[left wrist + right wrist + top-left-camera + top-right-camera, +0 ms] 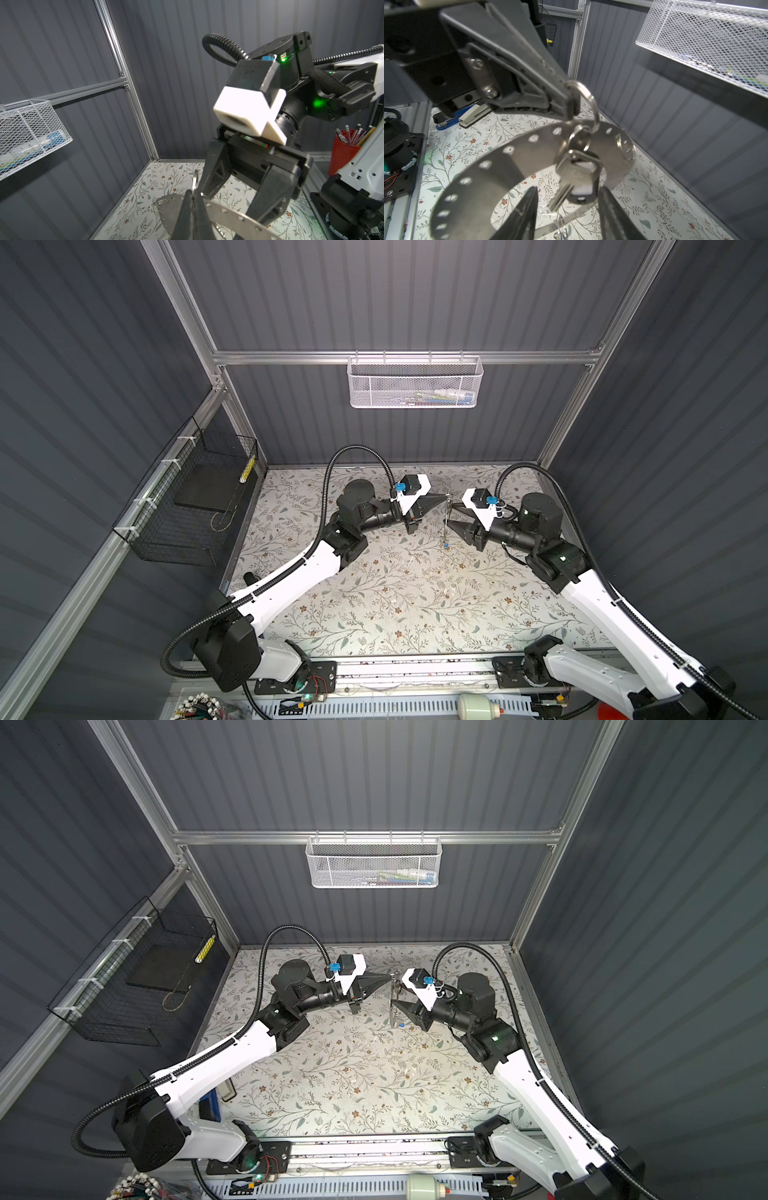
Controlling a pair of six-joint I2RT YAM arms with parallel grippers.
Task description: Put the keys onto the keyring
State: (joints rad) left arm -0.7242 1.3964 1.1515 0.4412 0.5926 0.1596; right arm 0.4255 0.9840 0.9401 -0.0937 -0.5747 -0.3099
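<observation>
The room is dim with dark walls (395, 302), but the flowery table (415, 605) is bright. Up close, the shiny metal band (483, 187) looks blurry.

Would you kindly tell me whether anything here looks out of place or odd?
Nothing looks spilled or damaged. One stray thing: a blue and white stapler lies at the edge of the table, near the base of the left arm.

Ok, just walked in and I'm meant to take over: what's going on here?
The left hand is shut on a keyring, holding it above the table. Keys and a perforated metal band dangle below it. The right hand is open, its fingers either side of the keys, not gripping them.
</observation>
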